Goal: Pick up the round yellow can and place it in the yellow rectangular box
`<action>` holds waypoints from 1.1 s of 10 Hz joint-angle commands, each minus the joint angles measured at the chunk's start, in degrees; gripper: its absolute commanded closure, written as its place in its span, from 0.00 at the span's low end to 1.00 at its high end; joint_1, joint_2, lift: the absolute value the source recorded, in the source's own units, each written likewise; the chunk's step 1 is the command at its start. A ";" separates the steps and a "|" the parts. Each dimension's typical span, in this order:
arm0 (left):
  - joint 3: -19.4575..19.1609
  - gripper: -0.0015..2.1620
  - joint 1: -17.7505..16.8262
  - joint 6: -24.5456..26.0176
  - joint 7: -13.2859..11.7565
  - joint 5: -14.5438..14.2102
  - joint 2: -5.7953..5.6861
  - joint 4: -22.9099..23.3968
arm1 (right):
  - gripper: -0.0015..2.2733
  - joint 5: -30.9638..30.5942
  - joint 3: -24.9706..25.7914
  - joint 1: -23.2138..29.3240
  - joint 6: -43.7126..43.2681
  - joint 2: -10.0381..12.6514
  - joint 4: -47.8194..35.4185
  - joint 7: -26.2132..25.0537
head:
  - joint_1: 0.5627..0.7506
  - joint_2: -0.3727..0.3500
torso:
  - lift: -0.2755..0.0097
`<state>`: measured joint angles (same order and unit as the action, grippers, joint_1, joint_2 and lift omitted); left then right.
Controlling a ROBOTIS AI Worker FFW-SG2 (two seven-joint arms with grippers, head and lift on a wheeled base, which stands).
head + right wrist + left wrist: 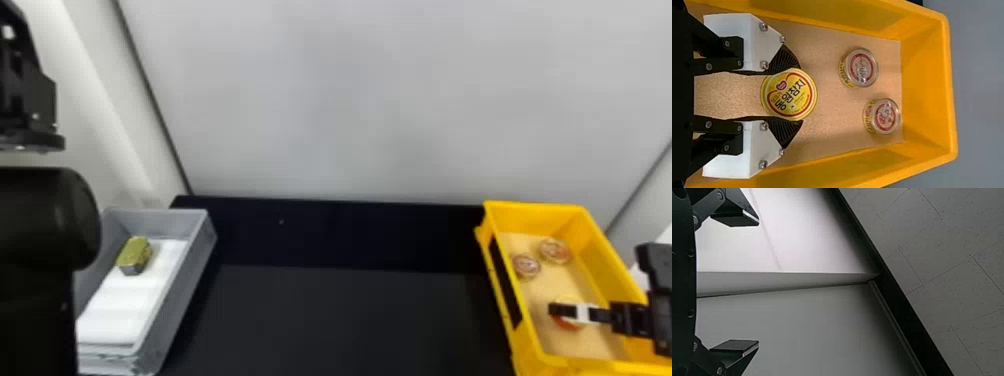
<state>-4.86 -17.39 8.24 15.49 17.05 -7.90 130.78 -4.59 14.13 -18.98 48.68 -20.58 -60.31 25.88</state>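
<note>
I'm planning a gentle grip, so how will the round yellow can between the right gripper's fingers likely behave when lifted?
The round yellow can is probably stiff, as its outline looks evenly round and undented. Its curved side could slip if the right gripper pinches off-centre. Its broad, flat top suggests little tipping, though it might roll on edge.

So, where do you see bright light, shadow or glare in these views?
Head view: a pale streak along the left wall. Left wrist view: bright panel, darker toward the black beam. Right wrist view: glints on the two small cans.
</note>
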 commanded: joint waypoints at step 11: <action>-0.06 0.08 0.17 -0.42 -0.19 -0.09 0.25 -0.26 | 0.00 4.33 -3.06 0.35 4.08 -1.92 -3.06 -2.49 | 0.53 0.59 | 0.93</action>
<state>-4.91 -17.22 7.77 15.34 16.96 -7.65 130.48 -0.13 11.36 -18.95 51.86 -22.08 -60.37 23.49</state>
